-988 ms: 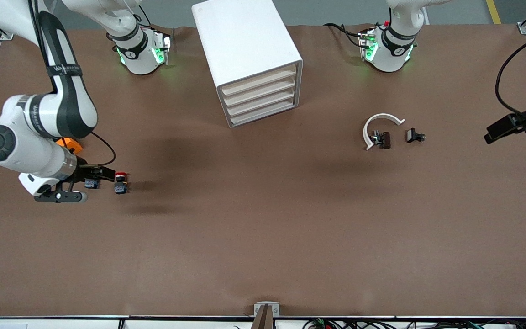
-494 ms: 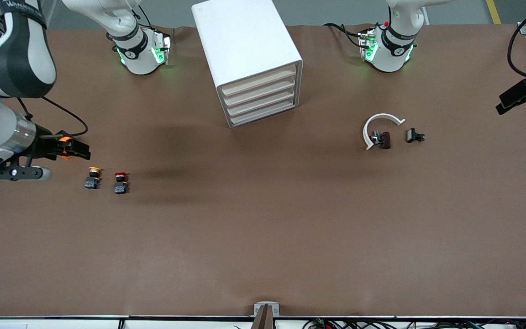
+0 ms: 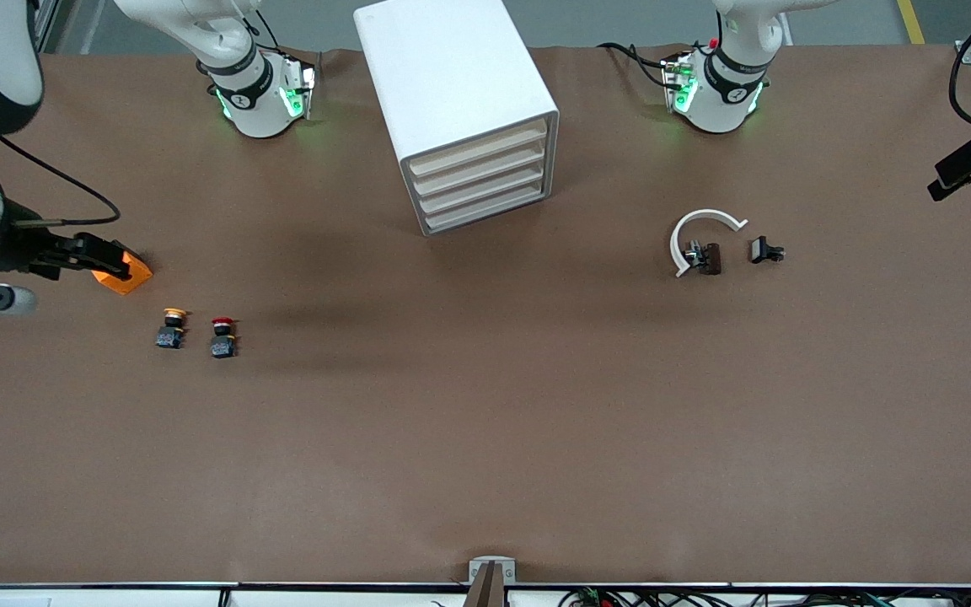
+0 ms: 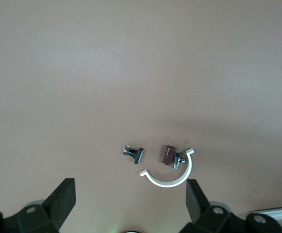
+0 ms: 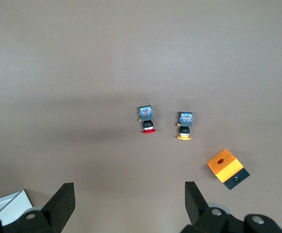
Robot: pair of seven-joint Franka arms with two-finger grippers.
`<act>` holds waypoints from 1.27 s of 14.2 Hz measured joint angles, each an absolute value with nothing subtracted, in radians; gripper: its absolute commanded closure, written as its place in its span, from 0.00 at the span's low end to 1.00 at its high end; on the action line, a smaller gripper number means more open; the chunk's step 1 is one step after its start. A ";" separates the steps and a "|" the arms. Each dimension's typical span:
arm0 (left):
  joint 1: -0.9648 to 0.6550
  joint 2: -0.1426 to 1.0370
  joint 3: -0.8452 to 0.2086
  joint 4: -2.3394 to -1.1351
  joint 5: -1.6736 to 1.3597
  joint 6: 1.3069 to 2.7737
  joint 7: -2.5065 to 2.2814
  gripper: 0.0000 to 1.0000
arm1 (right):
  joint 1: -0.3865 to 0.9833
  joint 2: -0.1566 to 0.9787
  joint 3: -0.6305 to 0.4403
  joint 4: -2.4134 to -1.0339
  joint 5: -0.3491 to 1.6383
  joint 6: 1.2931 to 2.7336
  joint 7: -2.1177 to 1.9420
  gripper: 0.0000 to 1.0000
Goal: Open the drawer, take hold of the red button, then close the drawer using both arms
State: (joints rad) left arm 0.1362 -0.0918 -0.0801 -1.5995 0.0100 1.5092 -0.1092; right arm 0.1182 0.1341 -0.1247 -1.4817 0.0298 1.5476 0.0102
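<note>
Both grippers hang spread wide and empty: the right gripper point(image 5: 126, 194) at the tabletop's point(image 3: 485, 438) right-arm edge over the orange cube point(image 3: 125, 271), the left gripper point(image 4: 131, 194) at the left-arm edge. All four drawers point(image 3: 479, 175) of the white cabinet point(image 3: 443, 76) are shut. The red-capped button point(image 3: 222, 336) stands beside the yellow-capped button point(image 3: 170, 329), toward the right-arm edge.

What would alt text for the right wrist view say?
The red-capped button and a yellow-capped button lie side by side on the brown table, an orange cube beside them. The open right gripper hangs above, empty.
</note>
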 measured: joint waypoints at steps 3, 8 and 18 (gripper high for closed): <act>0.127 -0.092 -0.108 -1.605 0.005 1.509 -0.109 0.00 | 0.098 0.134 -0.128 -1.389 0.028 1.487 0.010 0.00; 0.125 -0.092 -0.185 -1.611 0.003 1.509 -0.118 0.00 | 0.078 0.135 -0.128 -1.357 0.028 1.453 0.009 0.00; 0.161 -0.092 -0.183 -1.612 0.003 1.509 -0.113 0.00 | 0.073 0.137 -0.127 -1.357 0.028 1.423 0.009 0.00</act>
State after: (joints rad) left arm 0.1610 -0.0917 -0.1834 -1.6121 0.0027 1.5091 -0.1129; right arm 0.0732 0.1366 -0.1271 -1.3567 0.0281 1.4232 0.0094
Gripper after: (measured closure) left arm 0.000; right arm 0.000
